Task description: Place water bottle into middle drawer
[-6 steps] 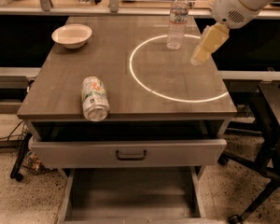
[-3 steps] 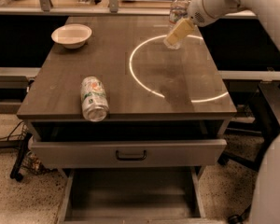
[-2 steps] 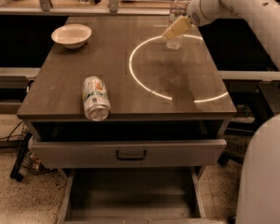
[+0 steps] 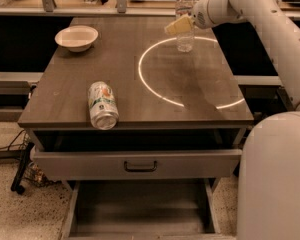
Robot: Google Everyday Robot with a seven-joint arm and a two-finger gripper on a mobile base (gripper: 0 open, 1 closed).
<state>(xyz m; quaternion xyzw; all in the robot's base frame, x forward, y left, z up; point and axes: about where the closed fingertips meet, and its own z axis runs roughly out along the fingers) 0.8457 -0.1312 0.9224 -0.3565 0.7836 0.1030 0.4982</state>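
Camera view, looking down across the table (image 4: 90,109) from its front edge.

- The water bottle (image 4: 185,41) stands upright at the far right of the tabletop, cap up, just inside the far arc of the light ring (image 4: 155,91) that shines on the wood. We judge an upright bottle near the back edge suits a sideways approach.
- The arm (image 4: 255,6) reaches in from the right at about mid-bottle height. The gripper (image 4: 176,26) slants downward and points left, overlapping the bottle's label band. We cannot tell whether it is closed on the bottle, spread around it, or merely in front of it. The bottle's base looks to be on the wood, so we read this as the grasp step, not yet a lift.
- The middle drawer (image 4: 140,209) is pulled out below the table front, floor bare and in shadow. It sits well apart from the bottle, at the opposite edge of the table and much lower. It is open, so the bottle can go down into it without a separate pull.
- The upper drawer (image 4: 80,161) above it shows its grey front and dark handle (image 4: 140,166), and it overhangs the rear of the tray below. We judge that the carry must clear this front before descending.
- The drink can (image 4: 102,105) lies on its side near the front edge, left of centre. The bowl (image 4: 76,37) sits at the far left. Both are well away from the bottle, and the can lies well to the left of a direct line toward the drawer, so a low carry is unlikely to nudge it.
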